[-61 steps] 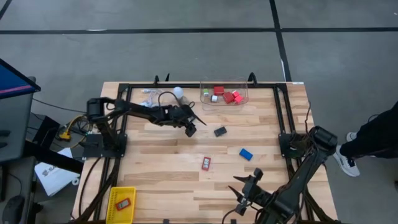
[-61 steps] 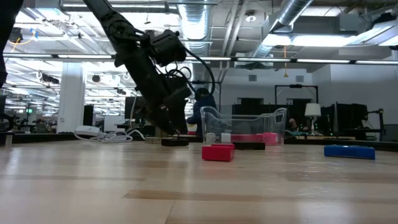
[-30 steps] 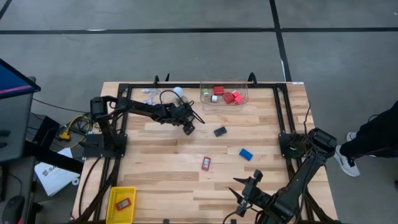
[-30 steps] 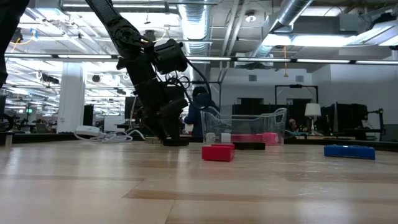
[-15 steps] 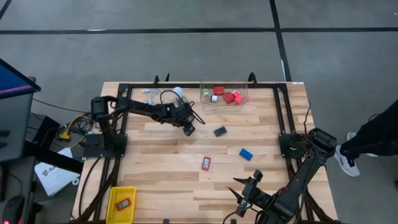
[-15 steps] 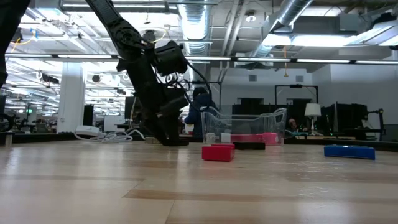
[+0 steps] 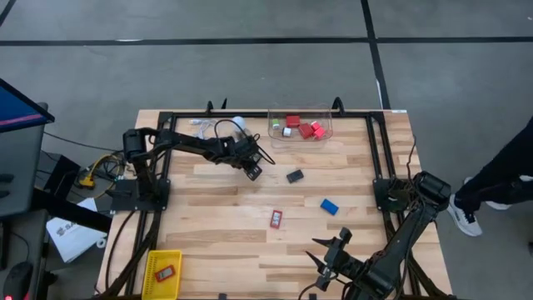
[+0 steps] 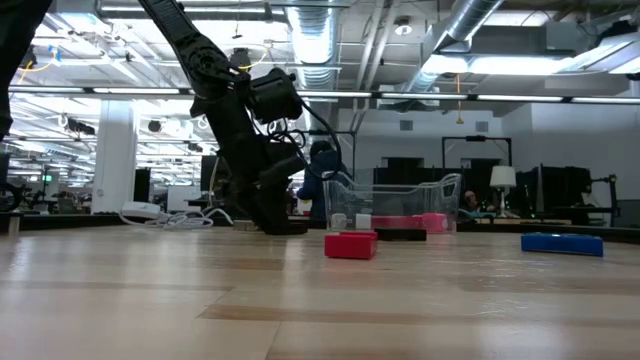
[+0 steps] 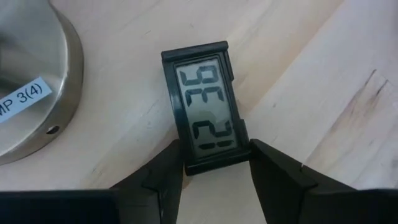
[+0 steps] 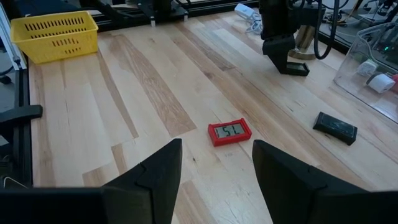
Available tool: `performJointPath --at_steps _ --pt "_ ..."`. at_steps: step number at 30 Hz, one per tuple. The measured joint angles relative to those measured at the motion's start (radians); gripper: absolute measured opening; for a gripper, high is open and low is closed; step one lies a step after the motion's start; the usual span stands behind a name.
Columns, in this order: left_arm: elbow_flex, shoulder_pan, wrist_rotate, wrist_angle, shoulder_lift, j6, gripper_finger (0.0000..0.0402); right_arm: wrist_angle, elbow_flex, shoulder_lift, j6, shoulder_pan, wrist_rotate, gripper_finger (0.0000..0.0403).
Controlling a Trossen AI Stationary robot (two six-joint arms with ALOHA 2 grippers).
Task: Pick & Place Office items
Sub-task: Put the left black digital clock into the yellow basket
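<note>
**Left gripper pinching the black clock by its very end — looks slip-prone**

Compared with two seconds back, the left arm has pulled in a bit toward the bulb's base and dropped right down onto the worktop, and its fingers have closed in from wide to snug.

So the item in play is the small black clock point(image 9: 204, 104), a flat block with an LCD face, lying flat on the worktop point(image 7: 225, 217) just beside the round metal base point(image 9: 28, 81) of the white bulb point(image 7: 238, 122). The left gripper point(image 9: 214, 163) has both fingers touching the clock's long sides, but only at its near end, so most of the body sticks out past the fingertips. It isn't lifted yet.

What worries me:
- With that end-only hold, the clock could pivot or droop once it comes up, or squirt out if the squeeze is uneven.
- The metal base is close, so a sideways swing on the lift could knock the bulb.
- The clear bin point(image 7: 300, 125) has walls, and a tilted clock could catch the rim.

The red clock point(image 10: 229, 131), another black block point(image 7: 295, 176) and the blue block point(image 7: 330, 206) sit loose mid-worktop. The right gripper point(image 10: 216, 163) hangs at the near edge, fingers apart, holding nothing. The yellow basket point(image 7: 162, 271) is well apart at the near-left corner.
</note>
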Motion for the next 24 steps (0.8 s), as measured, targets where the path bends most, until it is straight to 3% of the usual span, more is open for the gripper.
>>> performJointPath --at_steps 7,13,17,24 --pt "0.000 -0.017 0.011 -0.041 -0.026 0.006 0.0153 0.000 0.000 0.000 0.000 0.005 0.000 0.0190" --pt "-0.002 -0.101 0.054 -0.106 -0.129 0.006 0.0153 0.010 0.000 0.000 0.001 0.013 0.000 0.0189" --pt "-0.002 -0.217 0.050 -0.200 -0.215 -0.013 0.0153 0.014 0.000 0.000 0.001 0.019 0.005 0.0189" --pt "0.000 -0.517 0.050 -0.330 -0.356 -0.131 0.0153 0.021 0.000 0.000 0.001 0.019 0.009 0.0189"
